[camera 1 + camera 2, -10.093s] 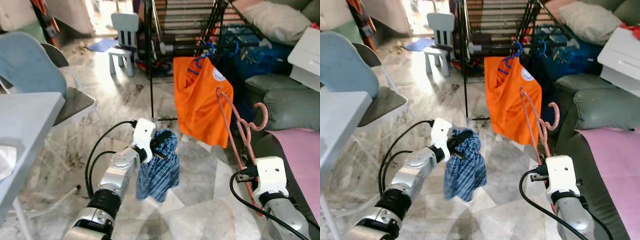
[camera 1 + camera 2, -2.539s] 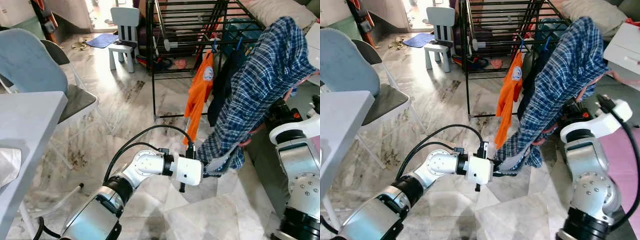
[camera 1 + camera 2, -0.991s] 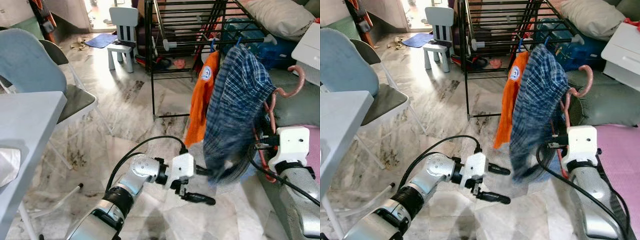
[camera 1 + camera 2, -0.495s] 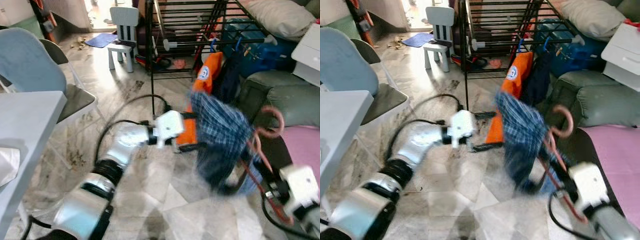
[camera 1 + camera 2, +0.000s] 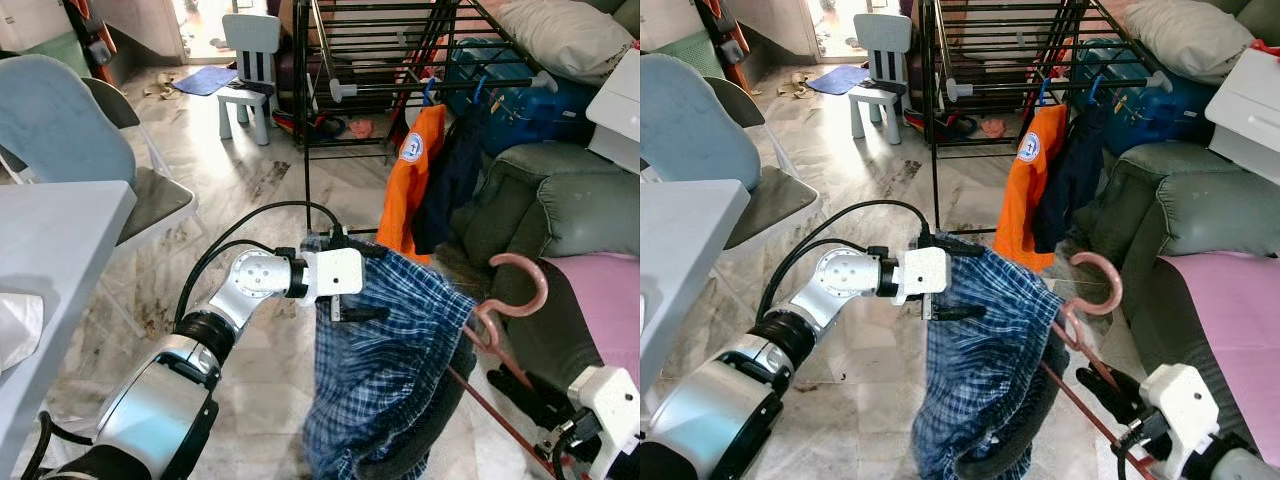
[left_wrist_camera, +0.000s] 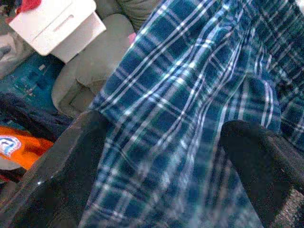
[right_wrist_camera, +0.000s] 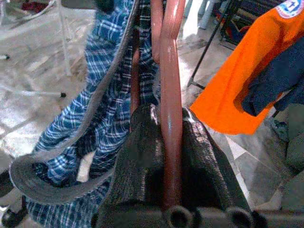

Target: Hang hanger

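The right gripper (image 7: 164, 142) clamps a pink hanger (image 5: 520, 300) partly draped with plaid shorts (image 5: 385, 370); the left gripper (image 5: 365, 283), fingers apart, straddles the fabric.

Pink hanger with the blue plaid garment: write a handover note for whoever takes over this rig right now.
Right gripper: shut on the pink plastic hanger, held low in front of the grey-green sofa.
Left gripper: at the top edge of the blue plaid garment; fingers spread with cloth between them.
Done: garment partly on the hanger.
Left: hanger hook not yet on the black metal drying rack, where an orange shirt and a dark garment hang. Get the garment fully on, then raise the hanger and hook it onto a rail.
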Controlling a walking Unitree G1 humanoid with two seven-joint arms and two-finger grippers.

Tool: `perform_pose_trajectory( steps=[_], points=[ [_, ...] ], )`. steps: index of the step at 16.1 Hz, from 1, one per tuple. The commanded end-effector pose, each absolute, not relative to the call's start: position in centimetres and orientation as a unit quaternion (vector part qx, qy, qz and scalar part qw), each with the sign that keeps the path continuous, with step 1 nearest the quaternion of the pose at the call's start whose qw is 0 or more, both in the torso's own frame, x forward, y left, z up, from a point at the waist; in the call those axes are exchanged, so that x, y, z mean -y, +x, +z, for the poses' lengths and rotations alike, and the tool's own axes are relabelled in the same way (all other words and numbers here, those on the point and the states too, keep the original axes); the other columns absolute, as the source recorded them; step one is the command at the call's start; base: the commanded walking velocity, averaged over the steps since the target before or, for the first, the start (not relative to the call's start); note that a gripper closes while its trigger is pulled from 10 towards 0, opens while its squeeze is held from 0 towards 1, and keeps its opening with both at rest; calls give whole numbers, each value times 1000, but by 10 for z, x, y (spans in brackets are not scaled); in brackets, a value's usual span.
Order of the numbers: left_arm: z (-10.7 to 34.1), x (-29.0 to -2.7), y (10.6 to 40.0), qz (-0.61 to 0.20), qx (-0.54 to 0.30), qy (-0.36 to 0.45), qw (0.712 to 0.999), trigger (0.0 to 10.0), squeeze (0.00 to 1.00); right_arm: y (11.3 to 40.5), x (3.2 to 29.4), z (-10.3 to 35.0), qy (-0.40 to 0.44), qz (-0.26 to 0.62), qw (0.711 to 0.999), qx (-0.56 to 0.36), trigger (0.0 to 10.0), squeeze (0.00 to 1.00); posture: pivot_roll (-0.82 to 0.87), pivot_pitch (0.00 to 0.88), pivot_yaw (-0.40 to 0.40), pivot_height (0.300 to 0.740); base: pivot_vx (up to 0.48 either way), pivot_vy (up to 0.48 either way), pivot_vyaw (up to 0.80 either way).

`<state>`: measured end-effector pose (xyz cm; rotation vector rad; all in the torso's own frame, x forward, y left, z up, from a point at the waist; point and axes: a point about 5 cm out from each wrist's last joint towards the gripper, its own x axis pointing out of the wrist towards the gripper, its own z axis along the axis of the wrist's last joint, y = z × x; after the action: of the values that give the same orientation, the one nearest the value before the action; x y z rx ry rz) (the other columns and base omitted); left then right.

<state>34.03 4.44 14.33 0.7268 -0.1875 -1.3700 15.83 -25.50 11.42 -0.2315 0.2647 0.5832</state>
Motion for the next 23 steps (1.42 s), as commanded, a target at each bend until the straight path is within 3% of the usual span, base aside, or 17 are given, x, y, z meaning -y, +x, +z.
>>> perform_pose_trajectory(
  steps=[1, 6, 11, 12, 13, 14, 16, 17, 23],
  points=[
    [155, -40, 345, -609, 105, 336, 711, 10000, 1000, 158, 262, 120, -137, 286, 939, -130, 10000, 0, -70, 0, 14, 740, 0, 0, 0],
    [154, -36, 344, -618, 101, 342, 701, 10000, 1000, 159, 266, 121, -164, 286, 934, -139, 10000, 0, -77, 0, 16, 740, 0, 0, 0],
    [142, -35, 340, -665, 36, 347, 660, 10000, 1000, 163, 257, 132, -180, 309, 927, -112, 10000, 0, -74, 0, 17, 740, 0, 0, 0],
    [144, -27, 339, -681, 26, 318, 659, 10000, 871, 163, 253, 133, -178, 324, 923, -112, 10000, 0, -77, 0, 19, 740, 0, 0, 0],
    [145, -25, 339, -681, 28, 320, 658, 10000, 86, 163, 252, 132, -179, 328, 921, -115, 10000, 0, -77, 0, 19, 740, 0, 0, 0],
    [146, -20, 339, -679, 31, 326, 657, 9647, 0, 160, 249, 132, -180, 341, 914, -123, 10000, 0, -86, 0, 19, 740, 0, 0, 0],
    [150, -15, 339, -681, 37, 329, 653, 10000, 0, 158, 250, 132, -189, 346, 910, -130, 10000, 0, -86, 0, 19, 740, 0, 0, 0],
    [154, -13, 340, -689, 37, 317, 651, 0, 0, 157, 255, 132, -208, 341, 907, -136, 10000, 0, -86, 0, 19, 740, 0, 0, 0],
    [157, -23, 344, -702, -8, 347, 622, 0, 0, 162, 266, 133, -255, 320, 902, -138, 10000, 0, -91, 0, 22, 740, 0, 0, 0]
  ],
)
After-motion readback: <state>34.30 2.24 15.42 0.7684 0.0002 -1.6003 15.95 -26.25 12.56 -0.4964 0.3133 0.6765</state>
